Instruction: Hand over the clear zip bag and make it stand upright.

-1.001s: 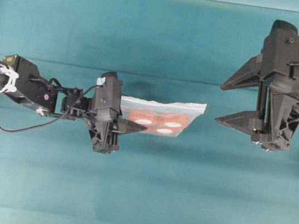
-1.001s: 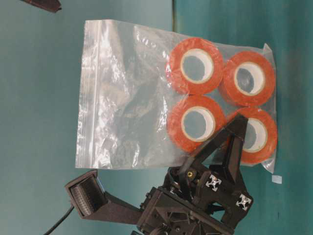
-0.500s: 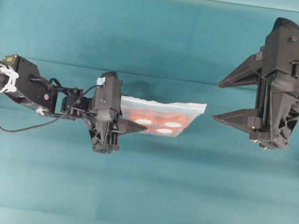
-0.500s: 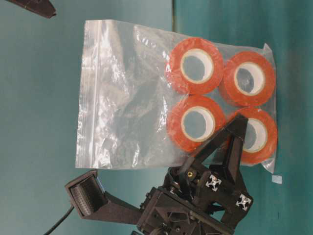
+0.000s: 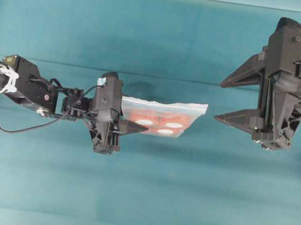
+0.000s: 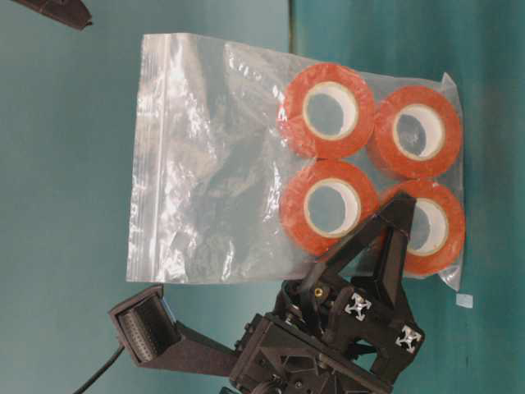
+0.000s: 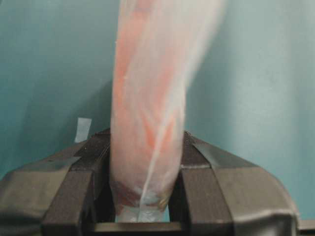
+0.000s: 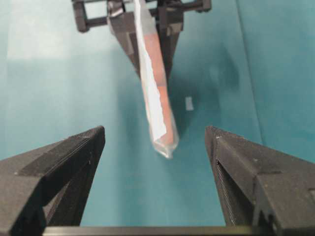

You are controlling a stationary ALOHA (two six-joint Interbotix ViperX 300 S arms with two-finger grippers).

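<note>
We're mid-handover: the left gripper (image 5: 127, 127) pinches the clear zip bag (image 5: 164, 117) at one end and holds it out in the air above the teal table (image 5: 137, 201), at a slant to the overhead camera, pointing at the right gripper (image 5: 235, 101). That one has its fingers (image 8: 64, 162) spread wide, holds nothing, and sits well above and beyond the bag's free end with a gap between them. In the right wrist view the bag's tip hangs between the two fingers but farther out, so we judge the next move as a push down and in until the free end sits well inside the jaws, then close, then release with the left. We'd bite on the plastic with some depth, not the very edge, since crinkly film will probably slip. Contents: four orange tape rolls (image 6: 330, 111) with white cores, packed two by two in the bottom half of the bag; the other half, up to the zip strip (image 6: 148, 156), looks empty. So the weight is low in the bag and may swing on release. Whether the zip is fully sealed we can't tell; the left wrist view is too blurred.
</note>
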